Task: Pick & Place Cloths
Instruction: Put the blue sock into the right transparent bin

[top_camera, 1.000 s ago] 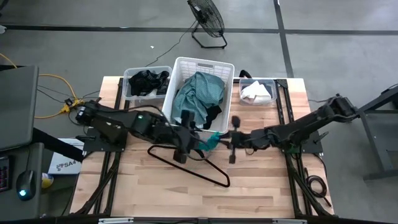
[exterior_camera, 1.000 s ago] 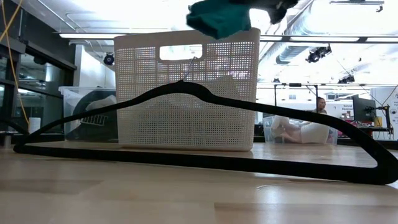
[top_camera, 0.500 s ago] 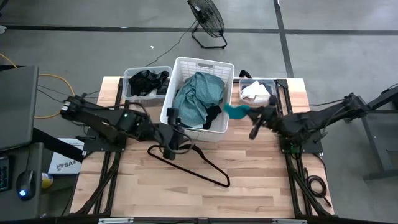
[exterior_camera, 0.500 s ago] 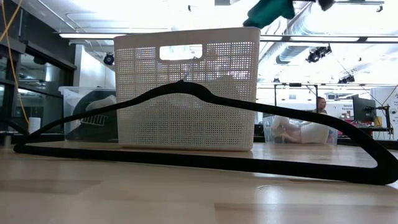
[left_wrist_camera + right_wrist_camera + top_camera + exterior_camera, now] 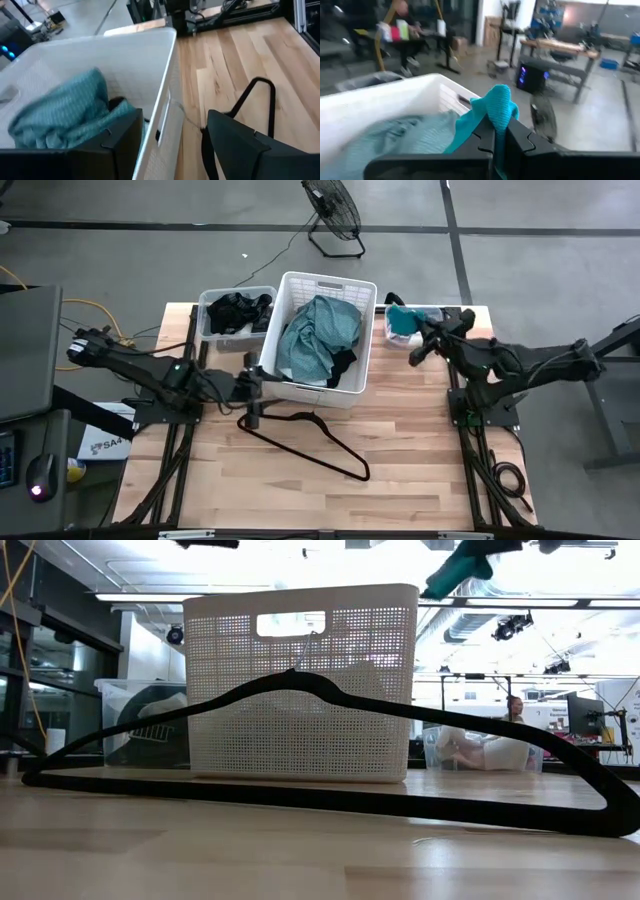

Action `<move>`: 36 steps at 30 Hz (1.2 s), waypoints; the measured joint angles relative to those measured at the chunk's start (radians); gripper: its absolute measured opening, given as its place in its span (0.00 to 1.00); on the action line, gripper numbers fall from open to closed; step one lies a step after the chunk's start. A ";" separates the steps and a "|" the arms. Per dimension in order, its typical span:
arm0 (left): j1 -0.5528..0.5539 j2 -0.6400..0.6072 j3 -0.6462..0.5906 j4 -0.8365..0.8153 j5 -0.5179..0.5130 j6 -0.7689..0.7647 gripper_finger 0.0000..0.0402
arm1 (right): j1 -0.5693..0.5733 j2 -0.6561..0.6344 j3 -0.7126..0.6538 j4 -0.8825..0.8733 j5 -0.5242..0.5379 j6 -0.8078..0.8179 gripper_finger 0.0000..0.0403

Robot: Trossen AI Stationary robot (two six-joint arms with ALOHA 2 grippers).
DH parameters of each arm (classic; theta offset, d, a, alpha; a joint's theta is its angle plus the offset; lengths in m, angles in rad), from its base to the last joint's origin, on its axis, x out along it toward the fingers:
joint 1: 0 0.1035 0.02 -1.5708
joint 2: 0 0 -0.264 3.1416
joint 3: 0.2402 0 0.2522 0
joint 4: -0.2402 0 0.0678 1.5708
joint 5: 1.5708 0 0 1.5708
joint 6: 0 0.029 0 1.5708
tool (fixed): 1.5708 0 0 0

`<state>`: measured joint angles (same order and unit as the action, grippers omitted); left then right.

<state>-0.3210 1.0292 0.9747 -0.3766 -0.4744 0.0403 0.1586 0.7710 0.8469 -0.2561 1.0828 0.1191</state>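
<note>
Bright teal fabric is pinched between the pressed-together fingers of the right gripper [image 5: 500, 135], and this small teal cloth [image 5: 400, 317] hangs from them over the clear right-hand bin [image 5: 436, 310] at the table's far edge, roughly one o'clock from the table's centre in the high view. The bin lies directly beneath the gripper, with a white cloth [image 5: 400, 338] already inside, so the coming release looks to need little more than a short drop. In the low view the cloth [image 5: 462, 566] dangles high, well above the bin. At nine o'clock from the gripper stands the white basket [image 5: 300, 284], holding the large teal-green cloth [image 5: 318, 335]. The left gripper [image 5: 252, 388], fingers spread and empty, waits just beside the basket's near-left corner, above the black hanger [image 5: 330, 442].
</note>
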 joint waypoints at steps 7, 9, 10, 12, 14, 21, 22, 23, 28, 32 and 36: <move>0.000 -0.101 -0.126 0.043 -0.001 -0.061 0.54 | -0.271 0.092 0.119 -0.285 -0.222 0.230 0.01; 0.000 -0.119 -0.156 0.038 -0.001 -0.076 0.54 | -0.349 0.117 0.120 -0.325 -0.295 0.266 0.01; 0.000 -0.125 -0.170 0.044 -0.001 -0.083 0.54 | -0.388 0.133 0.120 -0.343 -0.332 0.277 0.01; 0.000 -0.144 -0.208 0.073 -0.001 -0.094 0.54 | -0.467 0.170 0.120 -0.374 -0.395 0.300 0.01; 0.000 -0.161 -0.248 0.135 0.001 -0.097 0.54 | -0.535 0.207 0.120 -0.398 -0.456 0.308 0.01; 0.000 -0.211 -0.383 0.280 0.048 -0.093 0.54 | -0.689 0.321 0.119 -0.422 -0.558 0.330 0.01; 0.000 -0.219 -0.401 0.301 0.055 -0.092 0.54 | -0.707 0.338 0.119 -0.423 -0.579 0.329 0.01; 0.000 -0.228 -0.421 0.322 0.064 -0.092 0.54 | -0.724 0.354 0.119 -0.424 -0.602 0.325 0.01; 0.000 -0.288 -0.514 0.394 0.075 -0.098 0.54 | -0.789 0.426 0.119 -0.428 -0.670 0.315 0.01; 0.000 -0.352 -0.591 0.457 0.075 -0.116 0.54 | -0.827 0.458 0.119 -0.435 -0.702 0.311 0.01; 0.000 -0.422 -0.676 0.524 0.075 -0.126 0.54 | -0.858 0.473 0.119 -0.430 -0.726 0.323 0.01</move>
<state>-0.3210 0.6076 0.2991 0.1478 -0.3992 -0.0856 -0.6996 1.2441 0.9657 -0.6862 0.3568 0.4419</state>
